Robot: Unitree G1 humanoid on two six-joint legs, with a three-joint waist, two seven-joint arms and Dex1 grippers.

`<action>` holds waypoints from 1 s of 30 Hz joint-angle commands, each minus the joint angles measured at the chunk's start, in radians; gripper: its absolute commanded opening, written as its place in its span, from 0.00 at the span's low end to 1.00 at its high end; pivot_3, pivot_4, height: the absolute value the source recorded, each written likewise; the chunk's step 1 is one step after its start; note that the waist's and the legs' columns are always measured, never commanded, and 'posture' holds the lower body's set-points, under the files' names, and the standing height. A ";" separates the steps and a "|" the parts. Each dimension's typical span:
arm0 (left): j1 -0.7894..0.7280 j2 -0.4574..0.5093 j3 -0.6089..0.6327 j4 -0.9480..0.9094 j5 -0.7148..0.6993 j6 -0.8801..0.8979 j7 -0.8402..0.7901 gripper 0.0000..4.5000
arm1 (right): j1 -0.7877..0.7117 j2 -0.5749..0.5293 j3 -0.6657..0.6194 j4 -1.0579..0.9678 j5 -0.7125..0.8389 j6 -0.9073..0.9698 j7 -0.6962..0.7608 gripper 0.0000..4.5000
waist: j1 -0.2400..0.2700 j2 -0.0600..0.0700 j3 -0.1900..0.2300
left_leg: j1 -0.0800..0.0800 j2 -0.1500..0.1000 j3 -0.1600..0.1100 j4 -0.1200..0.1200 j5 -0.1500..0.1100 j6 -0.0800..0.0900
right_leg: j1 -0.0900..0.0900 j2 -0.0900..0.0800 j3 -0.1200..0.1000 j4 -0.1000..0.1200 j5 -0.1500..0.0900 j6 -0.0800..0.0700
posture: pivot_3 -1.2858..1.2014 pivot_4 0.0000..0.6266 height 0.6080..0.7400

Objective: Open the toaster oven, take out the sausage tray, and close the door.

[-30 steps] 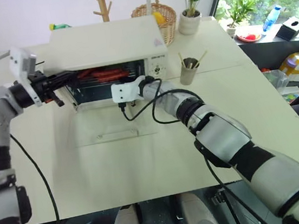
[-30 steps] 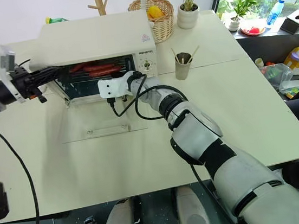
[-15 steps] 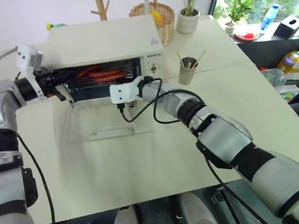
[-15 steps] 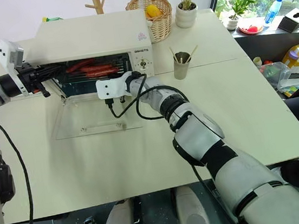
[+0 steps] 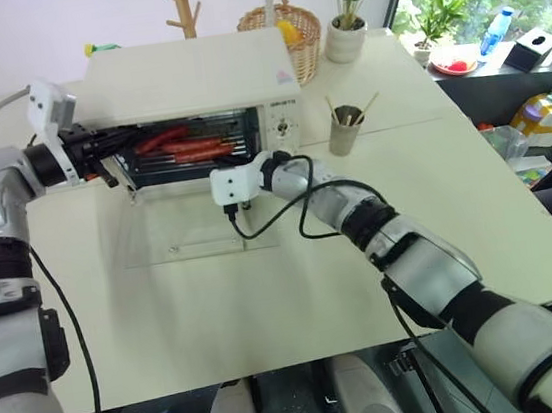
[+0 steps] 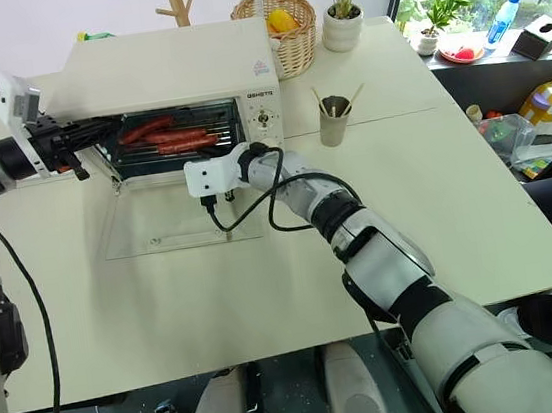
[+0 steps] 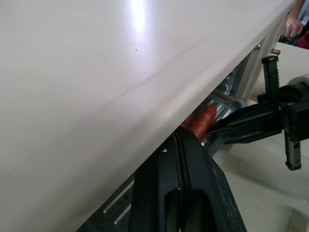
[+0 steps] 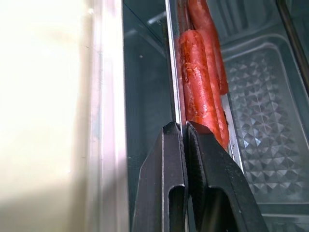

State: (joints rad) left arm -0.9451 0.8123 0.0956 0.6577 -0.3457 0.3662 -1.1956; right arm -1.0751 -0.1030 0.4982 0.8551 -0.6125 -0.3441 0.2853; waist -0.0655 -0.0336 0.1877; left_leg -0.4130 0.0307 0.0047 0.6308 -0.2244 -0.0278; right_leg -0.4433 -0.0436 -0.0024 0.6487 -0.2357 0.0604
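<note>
The cream toaster oven (image 5: 190,76) stands at the back of the table. Its glass door (image 5: 172,224) lies flat, open toward me. Inside sits the sausage tray (image 5: 179,156) with reddish sausages (image 8: 198,82) near the oven mouth. My right gripper (image 8: 185,126) reaches into the opening from the front, shut on the tray's thin metal rim (image 8: 175,92) beside the sausages. In the left wrist view, its black fingers (image 7: 251,125) point at a sausage end. My left gripper (image 5: 134,135) is shut with nothing in it, lying against the oven's upper left front corner.
A paper cup of sticks (image 5: 349,129) stands just right of the oven. A wicker basket (image 5: 290,33), a potted plant (image 5: 347,31) and a wooden rack (image 5: 189,6) are behind it. The right wrist's black cable (image 5: 253,227) loops over the open door.
My right gripper has drawn back a little toward me with the tray's rim, so the sausages sit nearer the oven mouth. The left gripper has stayed at the oven's corner.
</note>
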 commanded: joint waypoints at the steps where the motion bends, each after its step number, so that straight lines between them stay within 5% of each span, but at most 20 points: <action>1: -0.036 -0.007 0.010 -0.041 -0.005 -0.006 -0.017 0.00 | 0.004 0.022 -0.012 -0.175 0.036 -0.013 0.020 0.00 | 0.000 0.000 0.000 | 0.000 0.000 0.000 0.000 0.000 0.000 | 0.000 0.000 0.000 0.000 0.000 0.000 | 0.52 0.24 1.00; 15: -0.075 -0.031 -0.002 0.004 0.021 -0.016 -0.038 0.00 | 0.205 -0.103 -0.023 -0.542 0.042 0.035 0.158 0.00 | 0.022 0.000 0.000 | 0.000 0.000 0.000 0.001 0.000 0.000 | 0.000 0.000 0.000 -0.001 0.000 0.000 | 0.52 0.24 1.00; 30: -0.100 -0.057 -0.001 0.039 0.051 -0.030 -0.058 0.00 | 0.272 -0.166 -0.026 -0.633 0.025 0.024 0.166 0.00 | 0.028 0.000 0.000 | 0.000 -0.001 -0.001 0.004 0.000 0.000 | 0.001 0.000 0.000 0.001 0.000 0.000 | 0.52 0.24 1.00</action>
State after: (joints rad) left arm -1.0134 0.7531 0.0914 0.7043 -0.2932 0.3572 -1.2441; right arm -0.7904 -0.2696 0.4965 0.3029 -0.6129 -0.2945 0.4626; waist -0.0376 -0.0340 0.1874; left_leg -0.4128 0.0297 0.0041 0.6353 -0.2243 -0.0277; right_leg -0.4423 -0.0441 -0.0026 0.6494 -0.2356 0.0606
